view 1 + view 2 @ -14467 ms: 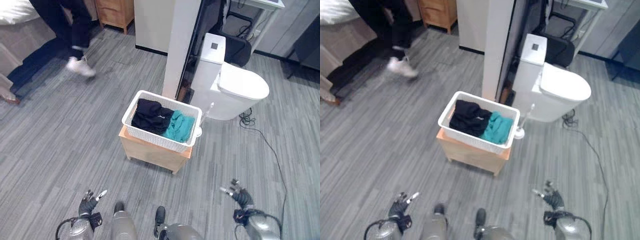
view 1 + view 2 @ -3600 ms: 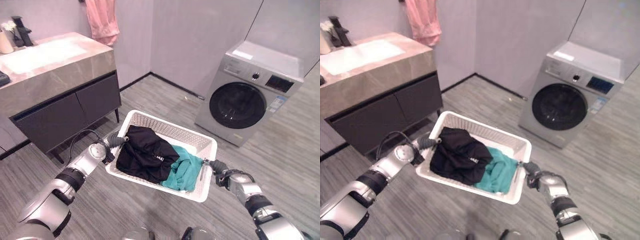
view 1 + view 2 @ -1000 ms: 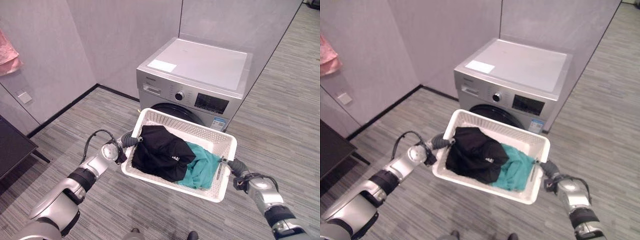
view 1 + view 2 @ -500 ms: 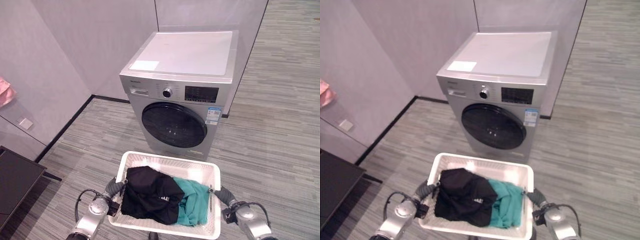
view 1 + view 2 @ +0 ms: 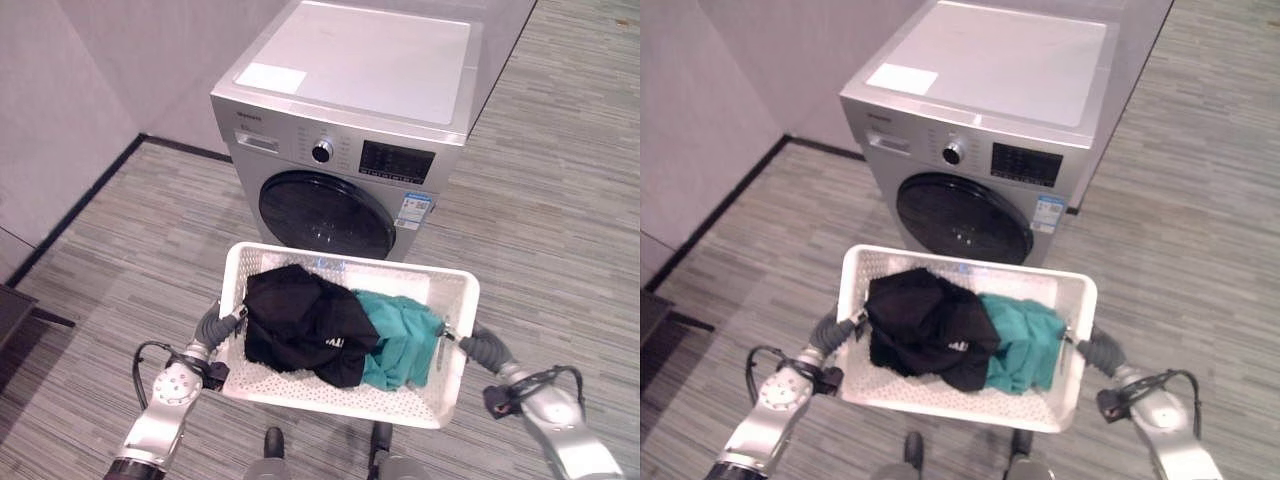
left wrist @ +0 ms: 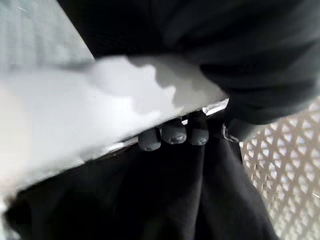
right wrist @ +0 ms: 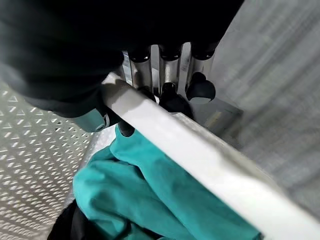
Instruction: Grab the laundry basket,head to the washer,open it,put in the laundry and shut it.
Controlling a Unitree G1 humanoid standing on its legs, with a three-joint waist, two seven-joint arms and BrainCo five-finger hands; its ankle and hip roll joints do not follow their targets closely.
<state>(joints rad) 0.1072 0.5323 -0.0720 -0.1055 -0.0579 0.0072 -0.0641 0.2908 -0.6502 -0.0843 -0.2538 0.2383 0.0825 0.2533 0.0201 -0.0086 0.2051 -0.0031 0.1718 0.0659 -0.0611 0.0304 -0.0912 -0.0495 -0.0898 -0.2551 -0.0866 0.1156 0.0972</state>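
White perforated laundry basket (image 5: 445,398), black (image 5: 300,320) and teal clothes (image 5: 400,335) inside, left hand (image 6: 174,132) and right hand (image 7: 167,75) clamped on rims

Washer (image 5: 350,130) door (image 5: 326,213) is closed, dead ahead; the white laundry basket (image 5: 452,330) hangs right in front of it, its far rim just short of the door's lower edge, blocking the straight path to the door. Left hand (image 5: 214,324) and right hand (image 5: 465,345) are both curled over the basket's end rims, so neither is free to reach. Open grey floor (image 5: 540,200) on both sides of the washer; wall (image 5: 70,90) runs along the left
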